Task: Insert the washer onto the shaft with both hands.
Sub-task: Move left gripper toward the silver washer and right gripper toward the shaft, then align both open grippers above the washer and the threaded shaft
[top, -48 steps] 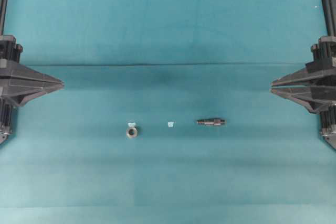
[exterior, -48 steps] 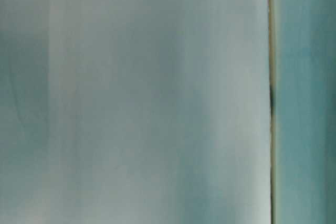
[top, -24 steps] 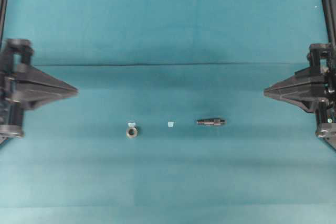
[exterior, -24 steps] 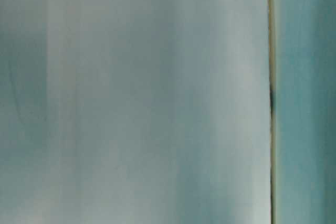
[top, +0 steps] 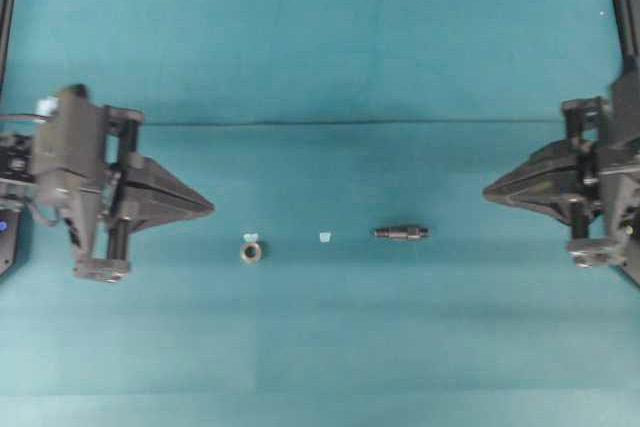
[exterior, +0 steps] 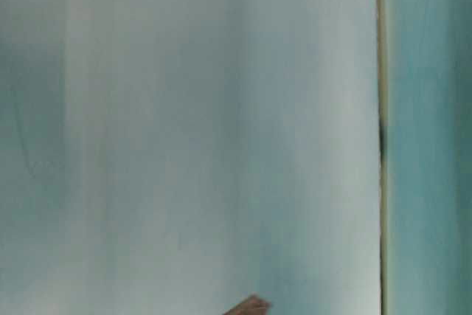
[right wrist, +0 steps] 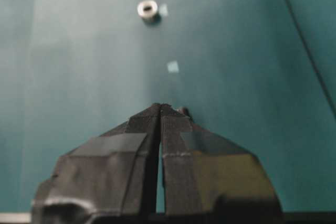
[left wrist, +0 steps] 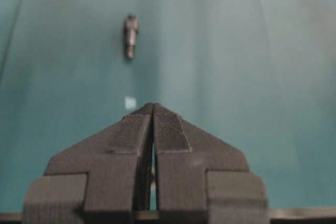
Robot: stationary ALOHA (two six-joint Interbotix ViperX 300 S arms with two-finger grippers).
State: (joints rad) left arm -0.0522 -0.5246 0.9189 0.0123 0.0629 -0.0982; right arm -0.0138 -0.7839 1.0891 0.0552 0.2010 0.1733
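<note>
Nothing of the insertion is done yet, judging by how the parts lie. In the overhead view the washer (top: pixel 250 250) rests flat on the teal cloth (top: pixel 330 57), left of centre, with a pale tape scrap (top: pixel 251 236) touching its far edge. The shaft (top: pixel 401 233) lies on its side to the right of centre, well apart from the washer, and a second tape scrap (top: pixel 324 237) sits between the two.

The left gripper (top: pixel 210 208) points inward near the washer with its fingers pressed together and holding nothing; its wrist view shows the two pads meeting along a thin seam. The right gripper (top: pixel 487 192) sits farther from the shaft, its fingers likewise closed and empty. What remains, I judge, is everything: open both, pick up each part, line up the hole with the shaft's narrow tip, and slide one onto the other.

The cloth covers the whole work surface, with a straight fold line running across it behind the parts. The table-level view is a pale blur with one dark tip at its bottom edge, possibly a gripper; nothing of the room beyond can be made out.
</note>
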